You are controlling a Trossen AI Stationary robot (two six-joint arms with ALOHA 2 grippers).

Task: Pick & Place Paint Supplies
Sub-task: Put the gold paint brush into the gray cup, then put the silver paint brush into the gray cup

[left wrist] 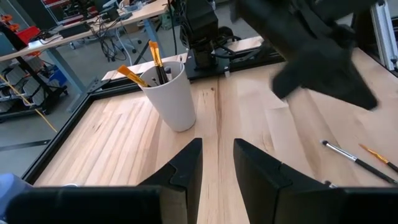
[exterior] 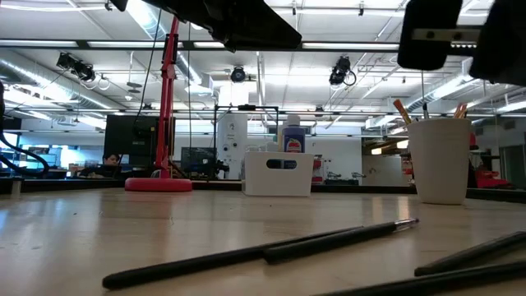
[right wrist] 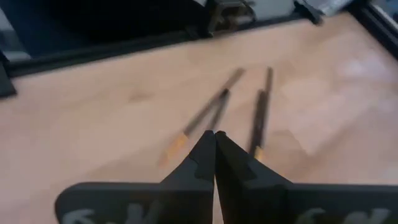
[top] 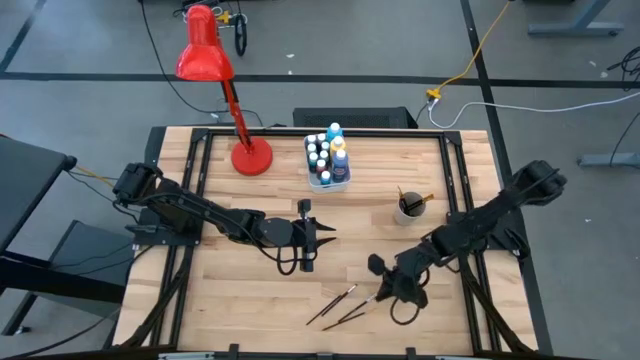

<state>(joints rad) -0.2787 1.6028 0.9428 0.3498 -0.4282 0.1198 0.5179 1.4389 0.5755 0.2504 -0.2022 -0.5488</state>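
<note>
We see four paintbrushes [top: 341, 305] lying loose on the wooden bench [top: 250, 300] near its front edge, just to the left of the right gripper [top: 377, 268] in the high view. The right gripper hangs above the bench with its two fingers pressed together and nothing between them; in the right wrist view the brushes lie just beyond the fingertips, apart from them. The brushes lie flat in two pairs, their long axes running diagonally from the front left toward the back right of the bench. One has an orange-brown stretch at the end nearer the wrist camera.

The left gripper [top: 306, 235] sits near the middle of the bench, its fingers spread with a gap between them and holding nothing. Ahead of it in the left wrist view stands a white cup [left wrist: 172, 94] with orange-handled brushes [left wrist: 153, 59] leaning upright in it.

At the back of the bench a white tub [top: 328, 160] holds the white-capped paint bottles [top: 333, 133], standing upright and packed together. A red desk lamp [top: 250, 157] stands just left of the tub.
</note>
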